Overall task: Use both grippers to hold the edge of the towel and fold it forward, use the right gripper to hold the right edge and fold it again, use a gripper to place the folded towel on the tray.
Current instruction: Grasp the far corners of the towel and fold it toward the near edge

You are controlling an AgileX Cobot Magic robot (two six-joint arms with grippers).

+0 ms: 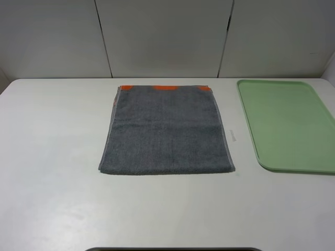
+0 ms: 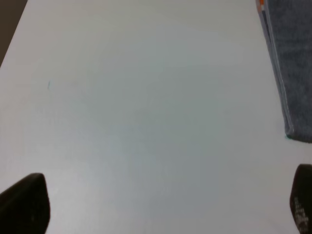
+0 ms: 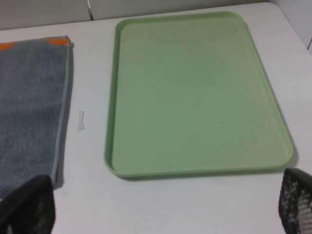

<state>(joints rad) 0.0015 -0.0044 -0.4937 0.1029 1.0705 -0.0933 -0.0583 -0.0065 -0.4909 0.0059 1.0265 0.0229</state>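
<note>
Now, towel: I see it lying flat on the table, near the middle, dark grey and roughly square, its sides nearly in line with the table's edges.
Orange band: it shows only as a thin strip along the towel's far end, partly covered by grey cloth.
Near edge: plain grey and fairly straight, on the side of the table closest to me.
Right hem: a pale stitched line runs down the towel's right side. From the right wrist camera it looks like two layers stacked, though I cannot be sure.
Tray: pale green with a low rim and rounded corners. It sits on the table to the right of the towel, with a strip of bare table between them.
White scrap: a small pale bit on the table between towel and tray, touching neither.
Left gripper: its two black fingers sit at opposite corners of my left wrist camera, spread wide and holding nothing. It hangs above bare table beside the towel's left side.
Right gripper: its fingers are also spread wide and empty. It is high above the table, well short of the tray and the towel.
</note>
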